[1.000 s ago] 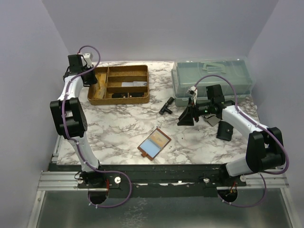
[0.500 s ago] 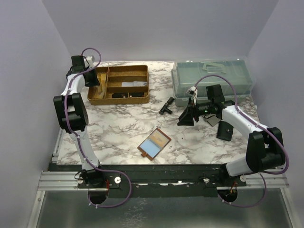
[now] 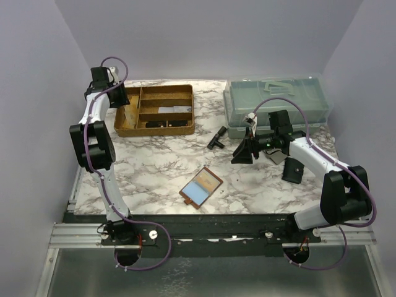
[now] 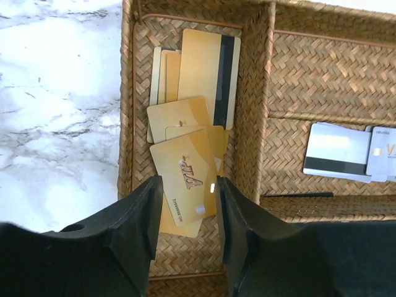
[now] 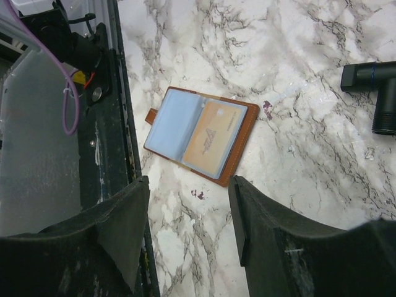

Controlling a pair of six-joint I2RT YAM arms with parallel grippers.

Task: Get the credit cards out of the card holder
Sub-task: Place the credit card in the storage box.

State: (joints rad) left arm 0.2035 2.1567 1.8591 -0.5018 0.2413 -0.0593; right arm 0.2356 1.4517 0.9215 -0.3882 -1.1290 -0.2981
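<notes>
The reddish-brown card holder (image 3: pixel 201 188) lies open on the marble near the front edge; in the right wrist view (image 5: pixel 201 136) it shows a tan card (image 5: pixel 213 137) and a light blue card (image 5: pixel 175 122) in its pockets. My left gripper (image 4: pixel 187 235) is open and empty above the left compartment of the woven tray (image 4: pixel 250 124), where several tan cards (image 4: pixel 185 176) lie loose. In the top view it is at the tray's left end (image 3: pixel 119 99). My right gripper (image 5: pixel 189 241) is open and empty, right of the holder, also in the top view (image 3: pixel 244 151).
The gold-brown divided tray (image 3: pixel 156 110) stands at the back left, with two light cards (image 4: pixel 349 151) in another compartment. A clear lidded box (image 3: pixel 275 105) stands at the back right. A black T-shaped piece (image 3: pixel 217 137), a black pouch (image 3: pixel 292 170) and a grey square (image 3: pixel 276 156) lie near the right arm.
The left arm has drawn back and its gripper has shifted slightly at the tray's left end. The right arm and the card holder have not moved.
</notes>
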